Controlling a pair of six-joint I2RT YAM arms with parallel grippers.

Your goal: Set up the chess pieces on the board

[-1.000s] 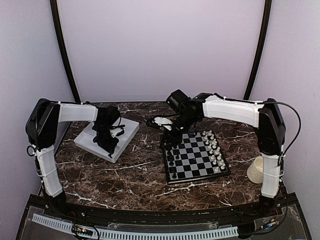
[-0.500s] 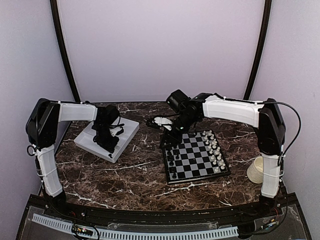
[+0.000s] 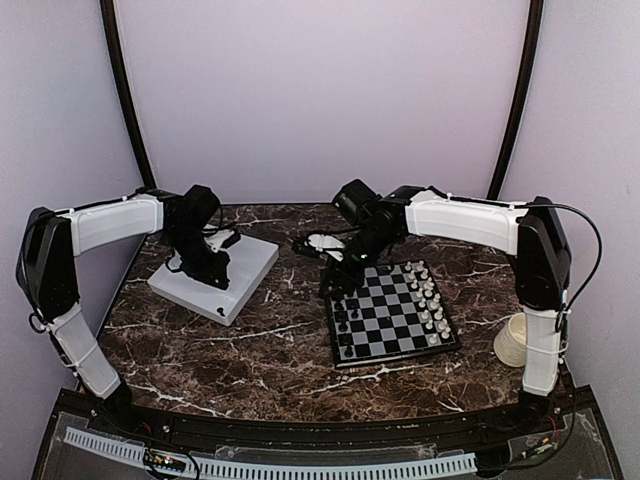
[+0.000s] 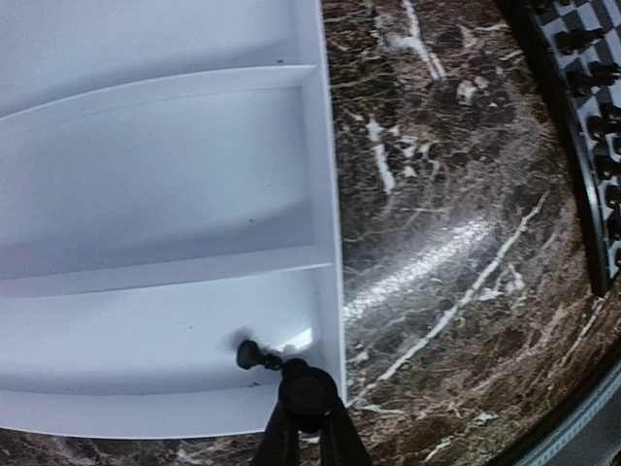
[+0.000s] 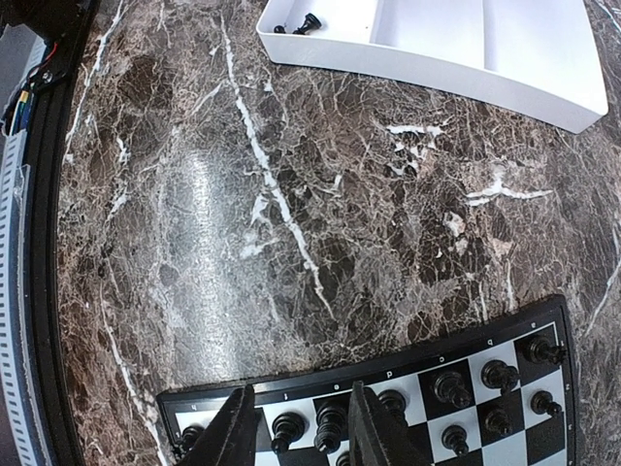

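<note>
Top external view takes in a dark brown marble table [image 3: 260, 340] veined with white, closed in by pale lavender walls [image 3: 320, 100], with two dark poles [image 3: 125, 100] curving up at the back corners. A black rail carrying a white slotted strip [image 3: 300, 465] runs along the near edge. The stone is glossy, and both wrist views catch a soft band of glare on it. The board [image 3: 395, 320] lies right of centre, turned slightly askew. Black chessmen [image 3: 345, 320] stand along its left side and white chessmen [image 3: 430, 300] along its right. A cream cup [image 3: 515, 340] stands near the right arm's base, apart from the board. On the left a white tray [image 3: 250, 262] sits at an angle, well apart from the board. The left gripper [image 3: 205, 268] hangs over the tray. From its wrist, the fingers [image 4: 281, 432] are pinched together on what looks like a round black chessman [image 4: 306, 388], just above the tray's near compartment [image 4: 146, 330]. A loose black piece [image 4: 250, 355] lies there by the rim. The right gripper [image 3: 338, 280] is down at the board's far left corner. In its wrist view the fingers [image 5: 238, 427] are spread apart and hold nothing, straddling two chessmen [image 5: 332, 422] in the edge row. Others [image 5: 451, 388] stand beside them, just inside the thin black rim [image 5: 408, 369].
</note>
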